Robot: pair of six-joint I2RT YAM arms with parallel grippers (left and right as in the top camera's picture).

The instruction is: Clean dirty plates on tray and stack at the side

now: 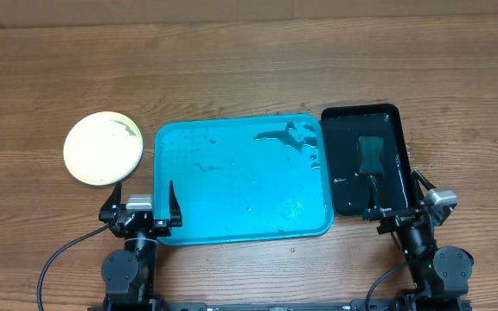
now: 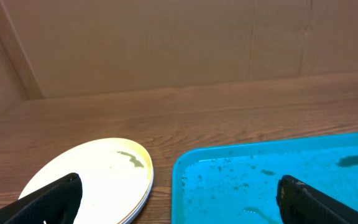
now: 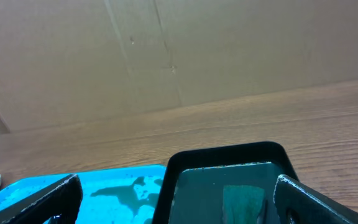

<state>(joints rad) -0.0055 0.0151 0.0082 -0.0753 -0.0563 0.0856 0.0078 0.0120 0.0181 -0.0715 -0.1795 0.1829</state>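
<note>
Currently, plates [image 1: 102,149]: stacked on the table [image 1: 249,52] just left of the tray and apart from its rim. Judged to be the "side" spot, kept out of the wet zone. Pale top face with a dark smear near the far rim. At least two rims seen in the left wrist view; full count not tellable.
tray [image 1: 232,190]: no plate on it. Wet streaks and dark specks across the floor. Judged to be the washing surface, hence central and within reach of both arms.
black tray [image 1: 344,164]: just beside the tray's right rim, possibly touching. Glossy, probably wet.
sponge [image 1: 372,154]: dark green, lying flat in the black tray. Judged parked there to keep drips off the wood.
left gripper [image 1: 143,194]: fingers spread wide, nothing between them. Raised at the near edge, over the tray's near-left corner, with the plates to one side and the tray to the other.
right gripper [image 1: 396,192]: fingers spread wide, empty. At the near end of the black tray, pointing along it toward the sponge.
progress: stacking judged done. The smear on the top plate is the one open doubt.
next, if wanted: sponge pickup by the right gripper, then a wipe of the top plate in place.
risk: stack sliding on the bare wood under a sideways wipe.
</note>
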